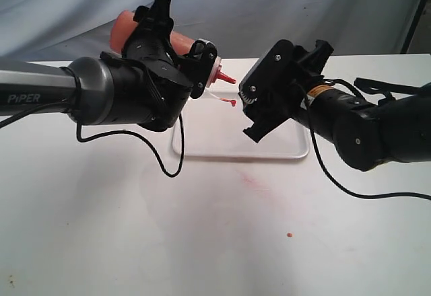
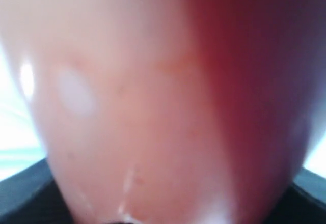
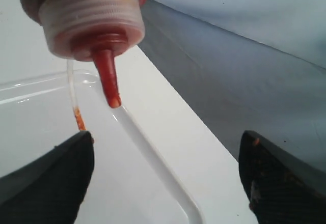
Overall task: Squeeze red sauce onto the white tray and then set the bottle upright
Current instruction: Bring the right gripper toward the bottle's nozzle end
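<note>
The left hand [image 1: 176,46] is clamped round the bottle [image 1: 123,28], holding it up over the far left corner of the tray [image 1: 269,149]. The bottle lies nearly level, its long axis running left to right. Its nozzle [image 1: 225,77] tips slightly down toward the right hand [image 1: 250,113], which hangs wide open and empty above the tray's right side. I see no sauce on the tray, so squeezing looks next.

Tilted bottle [image 3: 91,20], nozzle [image 3: 108,76] down over white tray [image 3: 158,170]; hand [image 3: 167,142] spread.
</note>
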You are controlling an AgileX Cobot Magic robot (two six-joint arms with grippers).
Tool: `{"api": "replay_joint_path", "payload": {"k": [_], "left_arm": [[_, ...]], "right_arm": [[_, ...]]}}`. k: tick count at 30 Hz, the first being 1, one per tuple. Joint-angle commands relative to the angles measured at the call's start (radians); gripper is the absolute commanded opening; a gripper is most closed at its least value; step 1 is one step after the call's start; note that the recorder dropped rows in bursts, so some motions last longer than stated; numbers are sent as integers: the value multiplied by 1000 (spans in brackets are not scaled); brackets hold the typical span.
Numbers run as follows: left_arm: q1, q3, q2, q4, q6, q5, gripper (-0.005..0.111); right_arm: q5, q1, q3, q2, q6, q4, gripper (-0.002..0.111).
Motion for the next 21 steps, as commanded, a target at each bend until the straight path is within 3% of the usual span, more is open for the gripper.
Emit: {"api": "replay_joint_path", "payload": {"k": [1,6,12,21], "left_arm": [[-17,-11,-27,36,6,46,0],[-27,-11,-27,36,80,11,0],[-27,-11,-27,-4,100,-43,0],[-27,-11,-31,-85,196,-62,0]], "right_arm": [[-14,-5,-3,0,91,-11,72],[10,-5,-3,0,108,-57,75],[6,-5,-3,24,100,-205,93],[-73,-5,-3,85,201,-232,94]]}}
